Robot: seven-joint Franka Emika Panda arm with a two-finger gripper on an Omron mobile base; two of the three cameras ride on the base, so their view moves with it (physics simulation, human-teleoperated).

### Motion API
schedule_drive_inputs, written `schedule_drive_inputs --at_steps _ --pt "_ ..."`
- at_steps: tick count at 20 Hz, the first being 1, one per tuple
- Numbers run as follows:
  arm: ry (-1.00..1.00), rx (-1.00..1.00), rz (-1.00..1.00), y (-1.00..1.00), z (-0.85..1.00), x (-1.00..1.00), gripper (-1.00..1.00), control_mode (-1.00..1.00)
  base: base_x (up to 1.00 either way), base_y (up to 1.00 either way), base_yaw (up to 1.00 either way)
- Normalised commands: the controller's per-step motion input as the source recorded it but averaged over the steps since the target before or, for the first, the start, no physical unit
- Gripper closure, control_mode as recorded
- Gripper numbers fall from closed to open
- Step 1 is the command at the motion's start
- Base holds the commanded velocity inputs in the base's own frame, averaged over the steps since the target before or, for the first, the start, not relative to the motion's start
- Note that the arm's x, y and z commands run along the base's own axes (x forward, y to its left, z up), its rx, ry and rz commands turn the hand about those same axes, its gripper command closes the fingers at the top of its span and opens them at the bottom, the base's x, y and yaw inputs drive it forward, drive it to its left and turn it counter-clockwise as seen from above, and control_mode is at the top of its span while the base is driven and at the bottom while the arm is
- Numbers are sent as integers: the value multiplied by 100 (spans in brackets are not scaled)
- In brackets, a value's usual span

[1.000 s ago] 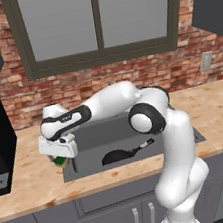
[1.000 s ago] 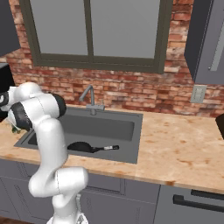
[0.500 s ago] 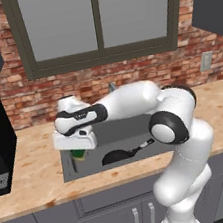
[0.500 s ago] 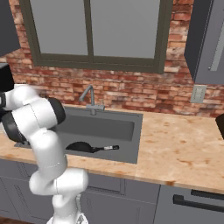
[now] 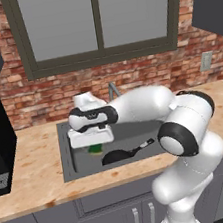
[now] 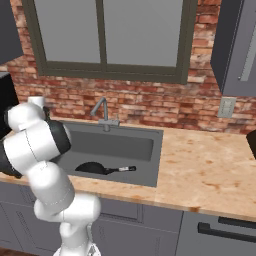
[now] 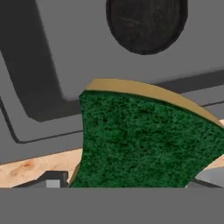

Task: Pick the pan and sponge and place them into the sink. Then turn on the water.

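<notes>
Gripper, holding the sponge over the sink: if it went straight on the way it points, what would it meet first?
Probably the sink floor. The gripper points down with the sponge in its jaws, and the pan lies off to one side.

Your end effector [image 5: 92, 142] hangs over the left half of the sink [image 5: 68, 163], with the sponge [image 5: 95, 149] between its fingers and above the basin floor. The pan [image 5: 115, 156] lies in the sink just right of and in front of the end effector — its handle runs on toward the right. In the hand view the sponge [image 7: 144, 140] sits right before the end effector, and the pan [image 7: 146, 24] lies beyond it. The faucet [image 5: 112, 89] stands behind the end effector at the sink's rear edge, and the table [image 5: 37, 175] surrounds the basin — left, front and right.
</notes>
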Motion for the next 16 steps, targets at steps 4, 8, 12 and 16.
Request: schedule_drive_inputs --at_steps 4,8,12,16 --pt "0 -9 17 -50 0 0 100 -100 0 0 0" --pt "-1 -14 13 -50 0 0 100 -100 0 0 0" --pt "-4 -13 11 -41 -9 0 100 -100 0 0 0" --pt "-9 -12 11 -38 -17 1 100 -100 0 0 0"
